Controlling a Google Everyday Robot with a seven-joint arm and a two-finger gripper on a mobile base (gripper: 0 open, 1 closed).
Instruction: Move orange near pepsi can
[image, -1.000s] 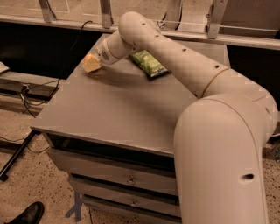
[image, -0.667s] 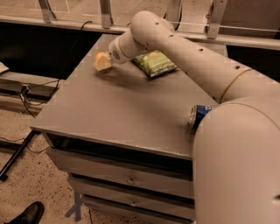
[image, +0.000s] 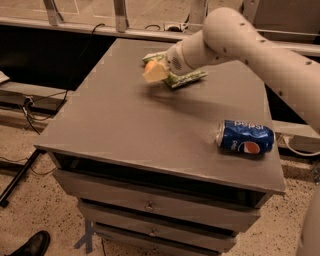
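The pepsi can lies on its side near the right front of the grey table, blue with white lettering and the globe logo. My gripper hangs a little above the back middle of the table, well to the left of the can and farther back. It is shut on the orange, of which only a small orange patch shows between the pale fingers. My white arm reaches in from the right.
A green crinkled chip bag lies on the table just behind and right of the gripper. The table has drawers below its front edge. Cables and a black shoe are on the floor at the left.
My arm has swung right, carrying the gripper from the table's back left corner to the back middle, in front of the chip bag. The pepsi can has come into full view.
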